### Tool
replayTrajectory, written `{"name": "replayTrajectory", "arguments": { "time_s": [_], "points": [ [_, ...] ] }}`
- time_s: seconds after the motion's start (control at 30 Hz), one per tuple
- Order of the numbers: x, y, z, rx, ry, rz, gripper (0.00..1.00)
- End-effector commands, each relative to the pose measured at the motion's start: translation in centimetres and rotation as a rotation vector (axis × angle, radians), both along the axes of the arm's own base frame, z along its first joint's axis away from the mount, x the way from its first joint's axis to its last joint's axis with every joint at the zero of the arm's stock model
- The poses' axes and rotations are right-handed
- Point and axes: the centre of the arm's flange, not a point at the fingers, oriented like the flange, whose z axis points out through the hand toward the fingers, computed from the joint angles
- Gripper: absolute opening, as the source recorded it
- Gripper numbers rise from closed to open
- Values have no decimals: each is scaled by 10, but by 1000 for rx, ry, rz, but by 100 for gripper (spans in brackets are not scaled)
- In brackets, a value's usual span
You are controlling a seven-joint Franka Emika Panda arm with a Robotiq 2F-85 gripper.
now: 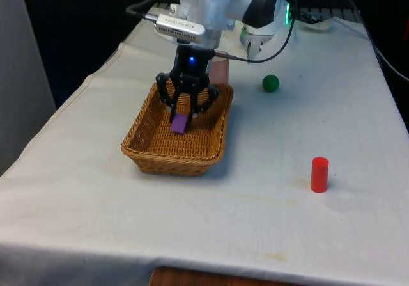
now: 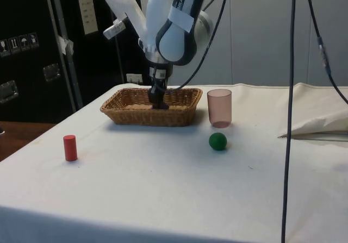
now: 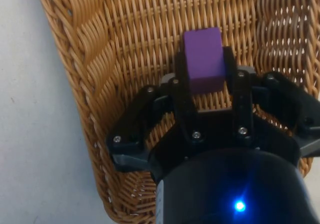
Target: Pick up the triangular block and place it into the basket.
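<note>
A purple block (image 1: 179, 124) (image 3: 202, 58) sits low inside the woven wicker basket (image 1: 137, 146) (image 2: 136, 115) (image 3: 85, 58), close over its floor. My gripper (image 1: 181, 116) (image 2: 157, 104) (image 3: 204, 68) reaches down into the basket, shut on the block, with one black finger pressed against each of its sides. In the side view the basket's wall hides the block and the fingertips. From these views the block looks boxy with rounded edges.
A green ball (image 1: 271, 83) (image 2: 218, 141) lies on the cloth beyond the basket. A translucent pink cup (image 2: 219, 108) (image 1: 219, 70) stands right beside the basket's far end. A red cylinder (image 1: 319, 174) (image 2: 69, 148) stands upright apart, nearer the front edge.
</note>
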Motion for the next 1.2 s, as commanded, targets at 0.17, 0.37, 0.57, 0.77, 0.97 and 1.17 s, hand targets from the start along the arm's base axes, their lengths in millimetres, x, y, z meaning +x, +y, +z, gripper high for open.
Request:
{"name": "replayTrajectory", "arguments": {
  "time_s": [0.17,0.37,0.57,0.77,0.97,1.17],
  "points": [
    [0,1,-1,0,2,1,66],
    [0,1,-2,4,1,1,93],
    [0,2,-2,7,3,-1,100],
    [-2,4,0,27,13,-11,100],
    [-2,-1,-1,19,24,-27,100],
    [-3,-1,-1,54,31,-28,100]
  ]
}}
